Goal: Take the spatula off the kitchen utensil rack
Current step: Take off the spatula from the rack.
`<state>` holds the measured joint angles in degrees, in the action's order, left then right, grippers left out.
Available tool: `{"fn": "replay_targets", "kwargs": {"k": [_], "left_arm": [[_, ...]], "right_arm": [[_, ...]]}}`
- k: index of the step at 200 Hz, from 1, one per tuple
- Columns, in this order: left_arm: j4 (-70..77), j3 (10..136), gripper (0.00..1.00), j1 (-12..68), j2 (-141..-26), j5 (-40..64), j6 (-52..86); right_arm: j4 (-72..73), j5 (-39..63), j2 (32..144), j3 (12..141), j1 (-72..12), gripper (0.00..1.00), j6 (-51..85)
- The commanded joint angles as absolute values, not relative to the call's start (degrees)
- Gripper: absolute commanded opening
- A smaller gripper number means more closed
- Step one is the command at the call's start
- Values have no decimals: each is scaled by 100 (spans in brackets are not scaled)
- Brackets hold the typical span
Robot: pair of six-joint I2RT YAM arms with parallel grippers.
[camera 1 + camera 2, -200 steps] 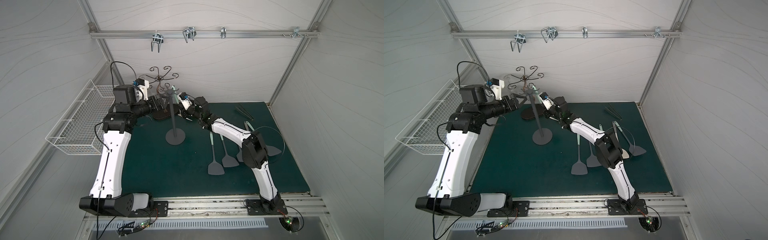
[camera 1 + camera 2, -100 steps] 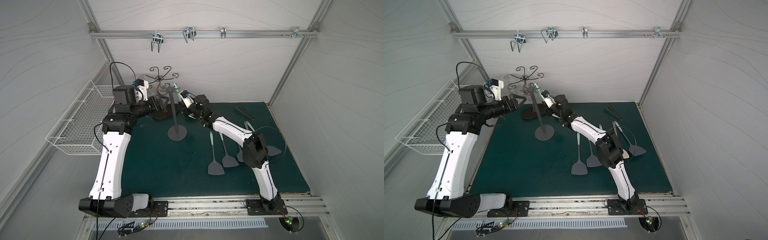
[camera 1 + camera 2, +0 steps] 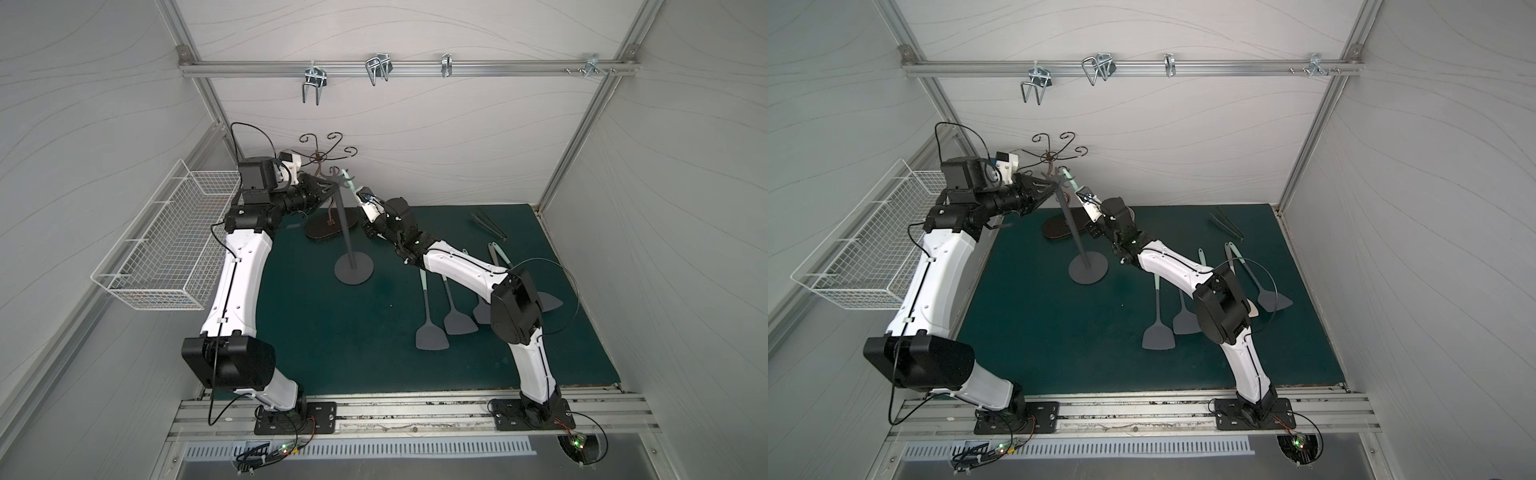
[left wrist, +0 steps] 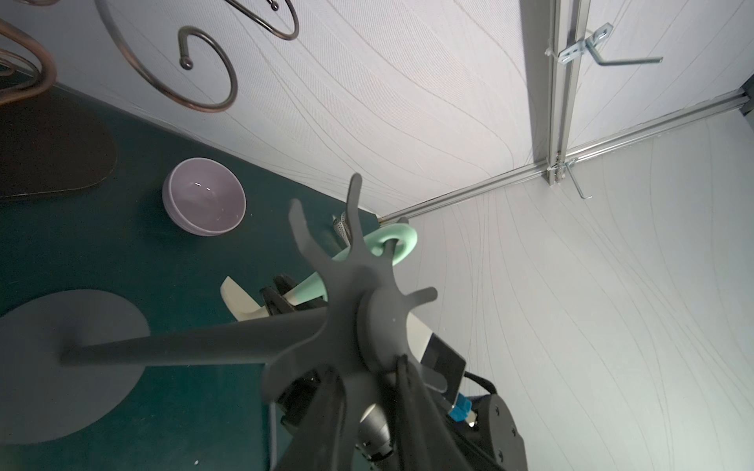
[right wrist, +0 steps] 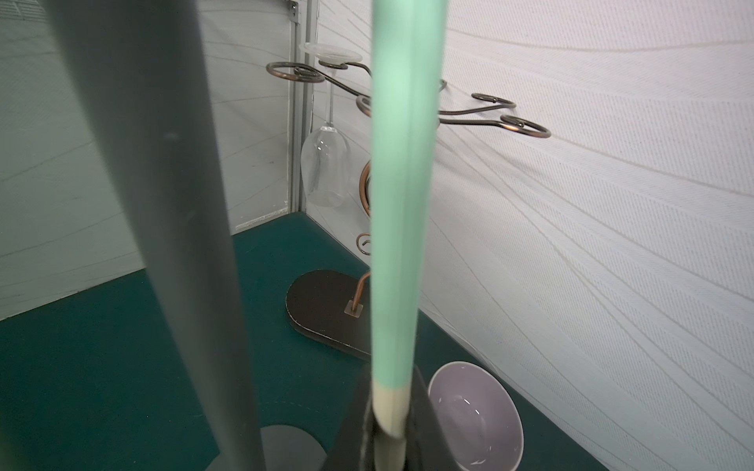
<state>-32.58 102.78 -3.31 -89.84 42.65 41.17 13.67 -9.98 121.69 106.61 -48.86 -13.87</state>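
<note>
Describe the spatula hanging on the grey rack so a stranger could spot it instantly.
On the green mat stands the dark grey kitchen utensil rack, a pole topped with pegs. The spatula hangs from one peg by its mint handle's loop, held by the right gripper; the other spatulas lie flat.

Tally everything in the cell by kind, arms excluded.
Spatulas: 5 (1 spatula hanging on the kitchen utensil rack, 4 on the mat; right arm may hide more)
Stands: 2 (that rack, bronze stand)
Bowl: 1
Wine glass: 1
Tongs: 1
Wire basket: 1
Total: 11
</note>
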Motion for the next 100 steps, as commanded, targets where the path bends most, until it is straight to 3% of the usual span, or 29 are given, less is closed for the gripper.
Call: {"fn": "replay_targets", "kwargs": {"k": [1,38,70,100], "left_arm": [[-3390,10933,0,-437,-8951,3993,4005],[-3955,10992,0,-788,-8761,4179,4056],[-3346,10160,0,-973,-8447,4868,4431],[-2314,9449,0,-984,-8379,5927,4783]], "right_arm": [[1988,-1159,11553,10656,-4984,0,-1362],[2286,-1532,11203,10292,-4973,0,-1374],[2047,-1561,11042,10222,-4834,0,-999],[1550,-592,10993,10245,-4378,0,454]]}}
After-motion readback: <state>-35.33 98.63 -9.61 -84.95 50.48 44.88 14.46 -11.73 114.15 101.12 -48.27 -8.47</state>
